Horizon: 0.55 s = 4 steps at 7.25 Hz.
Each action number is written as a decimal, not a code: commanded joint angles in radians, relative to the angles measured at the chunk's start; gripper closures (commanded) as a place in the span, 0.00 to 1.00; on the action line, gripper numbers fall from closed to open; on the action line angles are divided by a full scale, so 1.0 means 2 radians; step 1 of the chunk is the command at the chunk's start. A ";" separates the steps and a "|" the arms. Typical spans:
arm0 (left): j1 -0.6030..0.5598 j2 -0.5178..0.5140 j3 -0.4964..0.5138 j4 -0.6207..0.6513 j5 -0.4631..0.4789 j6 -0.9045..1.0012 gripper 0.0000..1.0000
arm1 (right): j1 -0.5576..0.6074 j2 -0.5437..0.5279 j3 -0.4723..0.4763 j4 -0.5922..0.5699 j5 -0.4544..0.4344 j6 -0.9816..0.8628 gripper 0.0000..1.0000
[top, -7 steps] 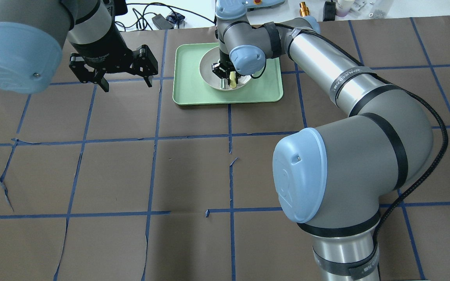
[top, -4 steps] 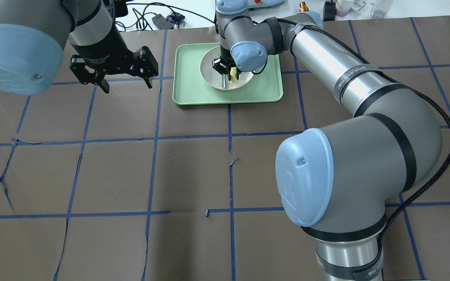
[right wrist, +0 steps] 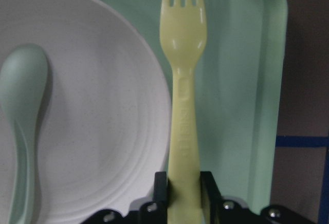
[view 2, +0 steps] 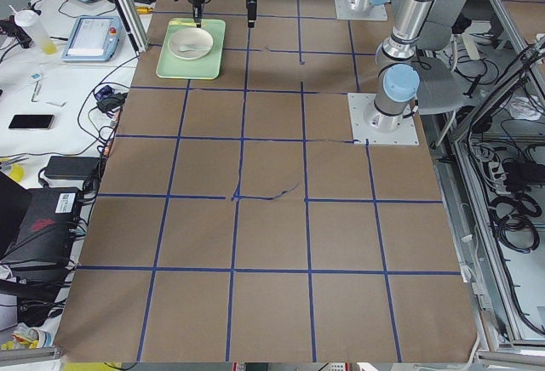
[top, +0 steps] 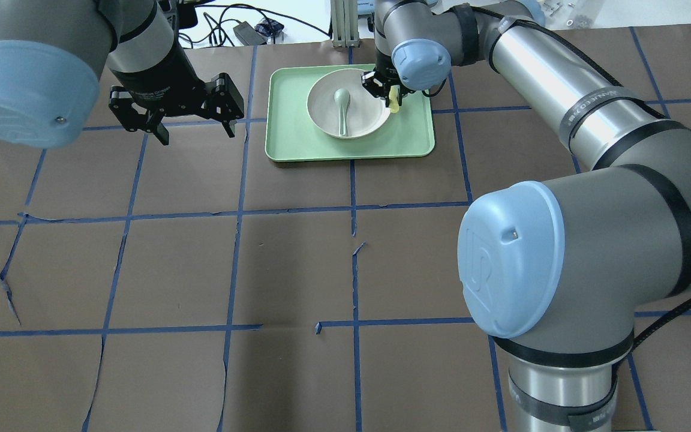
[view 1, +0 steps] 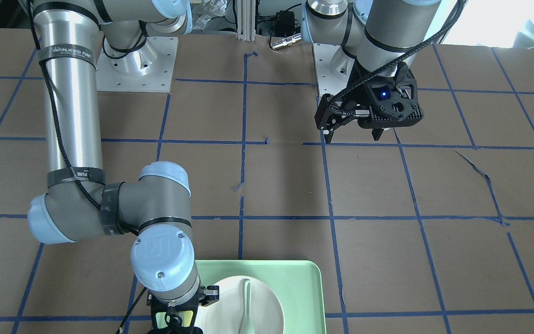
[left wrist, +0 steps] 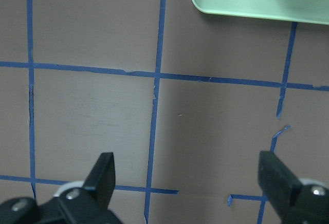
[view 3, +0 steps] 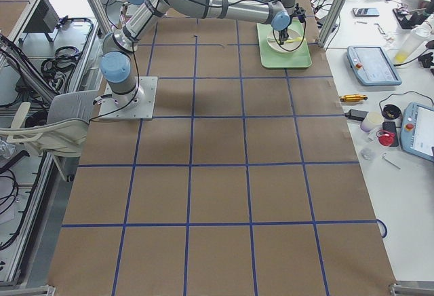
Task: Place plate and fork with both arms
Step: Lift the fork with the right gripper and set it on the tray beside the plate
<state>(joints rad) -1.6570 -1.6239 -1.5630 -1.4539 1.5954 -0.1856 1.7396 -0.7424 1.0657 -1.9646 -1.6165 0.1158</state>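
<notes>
Gripping the pale-yellow fork [right wrist: 182, 80] by its handle, tines pointing away, the right gripper [right wrist: 183, 183] hangs just off the right rim of the plate [top: 321, 117], over the mint-green tray [top: 288, 141] at the far side of the table [top: 201, 270]. A grey-green spoon [top: 341, 108] lies in the plate. The left gripper [top: 195, 133] hovers left of the tray, jaws wide and holding nothing.

The table [top: 297, 270] is covered with a brown sheet, apparently paper, divided into squares by blue tape lines. The tape is torn in several places, most visibly near the left edge. A rectangular mint-green plastic tray [top: 285, 135] lies flat at the far centre, across two crossing tape lines. Two square light metal base plates [view 1: 160, 60] sit side by side on the near, robot side, well apart from the tray.
</notes>
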 commanded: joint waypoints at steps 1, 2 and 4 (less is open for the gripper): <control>-0.001 -0.001 0.000 0.001 0.000 -0.001 0.00 | -0.018 -0.003 0.032 0.001 -0.002 -0.019 1.00; -0.001 -0.001 0.000 0.001 0.000 -0.001 0.00 | -0.018 -0.002 0.042 0.000 0.005 -0.012 1.00; -0.001 -0.002 0.000 0.001 0.000 -0.002 0.00 | -0.018 -0.002 0.046 -0.003 0.007 -0.012 0.94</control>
<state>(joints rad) -1.6582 -1.6274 -1.5631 -1.4528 1.5953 -0.1881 1.7051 -0.7459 1.1497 -1.9675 -1.6056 0.0910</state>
